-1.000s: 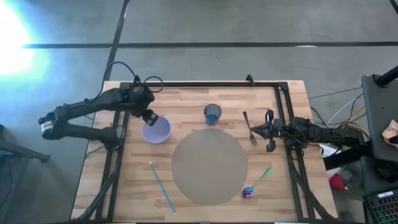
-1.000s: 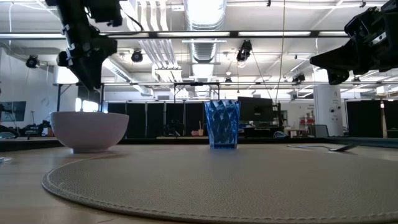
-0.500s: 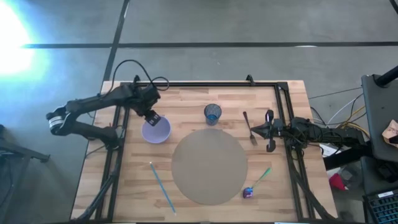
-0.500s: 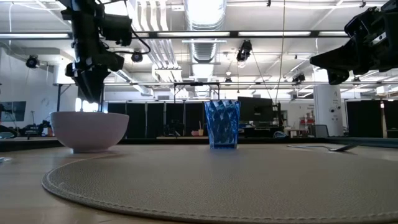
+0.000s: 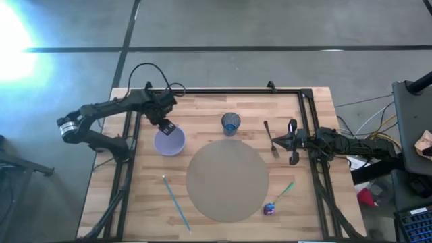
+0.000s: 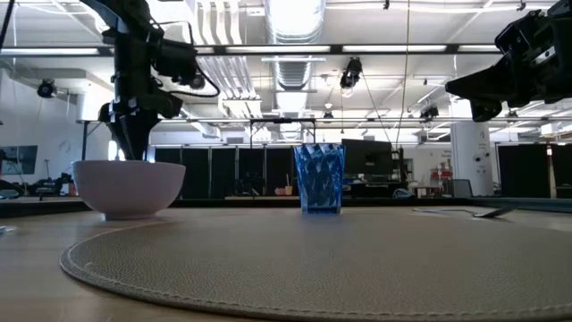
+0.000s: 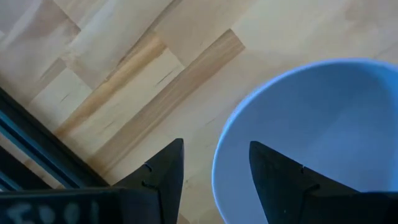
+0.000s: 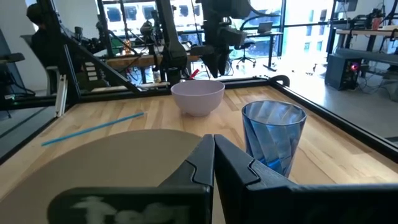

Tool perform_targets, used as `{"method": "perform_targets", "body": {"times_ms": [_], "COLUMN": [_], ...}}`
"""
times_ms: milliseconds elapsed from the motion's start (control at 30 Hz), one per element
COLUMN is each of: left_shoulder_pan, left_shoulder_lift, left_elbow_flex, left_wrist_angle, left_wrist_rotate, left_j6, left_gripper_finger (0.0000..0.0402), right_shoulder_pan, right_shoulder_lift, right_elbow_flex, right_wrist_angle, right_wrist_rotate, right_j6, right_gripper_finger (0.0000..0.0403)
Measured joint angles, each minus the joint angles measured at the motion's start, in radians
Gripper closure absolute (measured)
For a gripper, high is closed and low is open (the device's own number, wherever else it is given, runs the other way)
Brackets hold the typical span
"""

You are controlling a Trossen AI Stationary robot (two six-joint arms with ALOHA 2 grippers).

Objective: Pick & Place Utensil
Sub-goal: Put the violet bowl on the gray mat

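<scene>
Left gripper (image 5: 167, 127) hangs with fingers spread astride the far rim of the lavender bowl (image 5: 169, 142), while the right gripper (image 5: 275, 142), pinched closed and empty, hovers right beside the fork (image 5: 270, 137).

Table (image 5: 202, 111): pale wood planks, black rail along the far edge and both sides.
Mat (image 5: 227, 179): round, grey-brown, in the middle toward the near edge.
Bowl (image 5: 169, 142): pale lilac, left of the mat.
Cup (image 5: 231, 123): blue, see-through, upright beyond the mat.
Fork (image 5: 270, 137): right of the cup.
Straw (image 5: 175, 202): light blue, near left, lying slantwise.
Spoon (image 5: 279, 197): green handle, at the mat's near right edge.
</scene>
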Motion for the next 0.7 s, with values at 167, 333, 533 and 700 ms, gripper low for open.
{"method": "perform_targets", "body": {"times_ms": [167, 333, 533, 700], "left_shoulder_pan": [0.007, 0.007, 0.012, 0.015], "left_shoulder_lift": [0.029, 0.056, 0.084, 0.11], "left_elbow_flex": [-0.003, -0.01, -0.011, -0.011], "left_wrist_angle": [0.0, 0.005, 0.023, 0.036], "left_wrist_rotate": [0.002, 0.046, 0.047, 0.046], "left_j6": [0.005, 0.02, 0.027, 0.029], "left_gripper_finger": [0.0227, 0.0227, 0.0227, 0.0227], "right_shoulder_pan": [0.0, 0.0, 0.0, 0.0], "right_shoulder_lift": [0.0, 0.0, 0.0, 0.0], "right_elbow_flex": [0.0, 0.0, 0.0, 0.0], "right_wrist_angle": [0.0, 0.0, 0.0, 0.0], "right_wrist_rotate": [0.0, 0.0, 0.0, 0.0], "right_j6": [0.004, 0.001, -0.001, 0.003], "right_gripper_finger": [0.0394, 0.0394, 0.0394, 0.0394]}}
